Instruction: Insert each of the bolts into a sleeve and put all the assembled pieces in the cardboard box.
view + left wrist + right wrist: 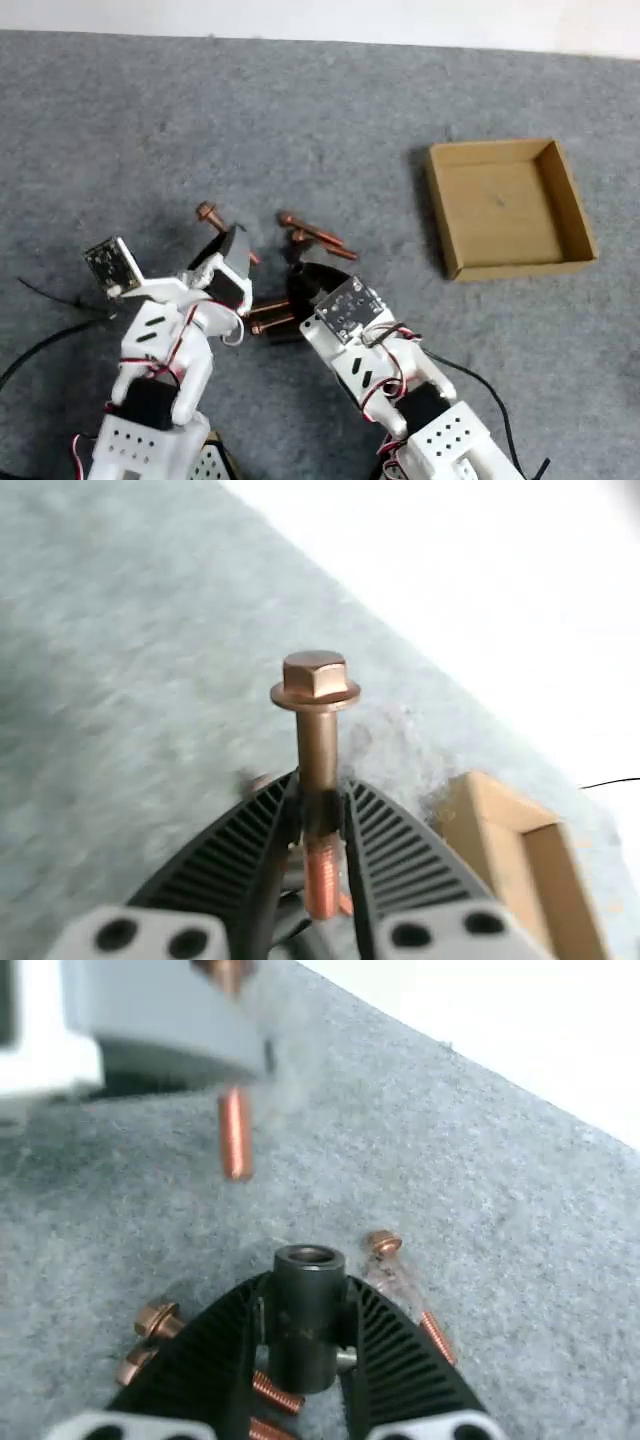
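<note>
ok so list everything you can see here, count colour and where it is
held bolt: one, copper, clamped by its shank in the left end effector
sleeve: one, black, clamped in the right end effector
loose bolts: four, copper, on the mat between and just ahead of the arms
cardboard box: one, brown, empty, on the mat apart from the bolts
mat: one, grey, under everything
arms: two, white, side by side
</note>
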You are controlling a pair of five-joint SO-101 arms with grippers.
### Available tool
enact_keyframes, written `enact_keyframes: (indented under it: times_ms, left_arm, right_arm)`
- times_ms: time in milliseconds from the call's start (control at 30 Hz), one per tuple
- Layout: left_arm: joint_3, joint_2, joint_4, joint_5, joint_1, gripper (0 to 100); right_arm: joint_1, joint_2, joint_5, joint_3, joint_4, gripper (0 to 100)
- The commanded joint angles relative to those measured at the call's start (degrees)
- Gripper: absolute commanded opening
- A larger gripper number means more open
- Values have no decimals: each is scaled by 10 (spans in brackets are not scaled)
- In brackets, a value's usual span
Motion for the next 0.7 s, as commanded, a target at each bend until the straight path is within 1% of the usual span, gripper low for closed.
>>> enact_keyframes:
  times_ms: [0,367,567,667]
  left_arm:
    - [0,-85,-15,-4,22,4]
    - [5,-73,-15,-4,24,4]
    - [6,-73,-13,-4,23,4]
    - [20,-73,-15,-6,23,4]
  right_arm:
    - [-9,-11,10,66,0,5]
    - [-9,-15,10,67,15,5]
    - [-51,-15,10,64,13,5]
    - [-57,-15,10,64,12,5]
